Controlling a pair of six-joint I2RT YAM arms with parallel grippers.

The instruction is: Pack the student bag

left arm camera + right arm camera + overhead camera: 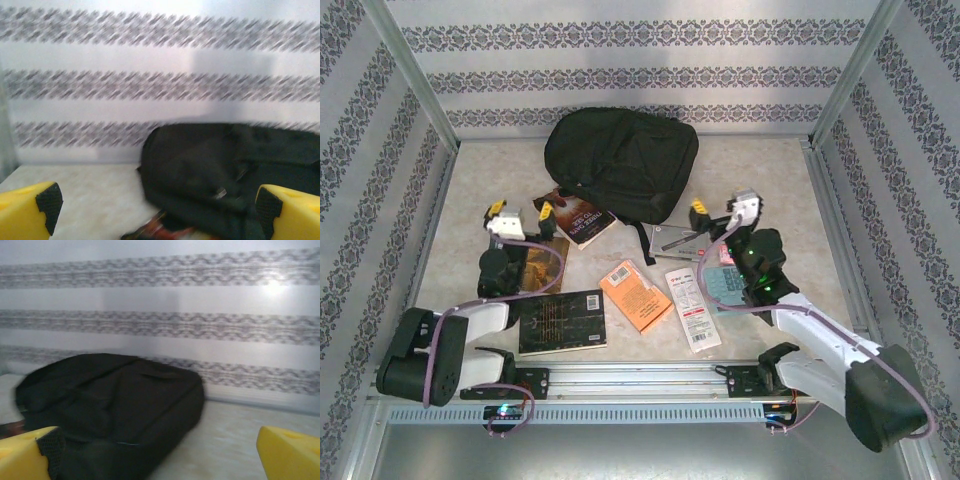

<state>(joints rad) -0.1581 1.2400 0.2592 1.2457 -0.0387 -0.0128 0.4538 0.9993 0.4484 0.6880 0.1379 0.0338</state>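
The student bag [620, 160], a large black backpack, lies flat at the back middle of the table. My left gripper [520, 212] hovers open just in front of its left side, over a dark red book [578, 217]. My right gripper [723, 210] is open in front of the bag's right side, above a silver flat item [672, 240]. In the left wrist view the bag [220, 175] lies ahead between the yellow fingers [25, 212], and the gripper [158, 207] holds nothing. In the right wrist view the bag [110, 400] lies ahead to the left, and the gripper [160, 452] is empty.
Near the front lie a black book [560, 320], an orange book [635, 295], a white packet [692, 308], a teal item [725, 285] and a brown book [535, 262] under the left arm. Patterned walls enclose the table on three sides.
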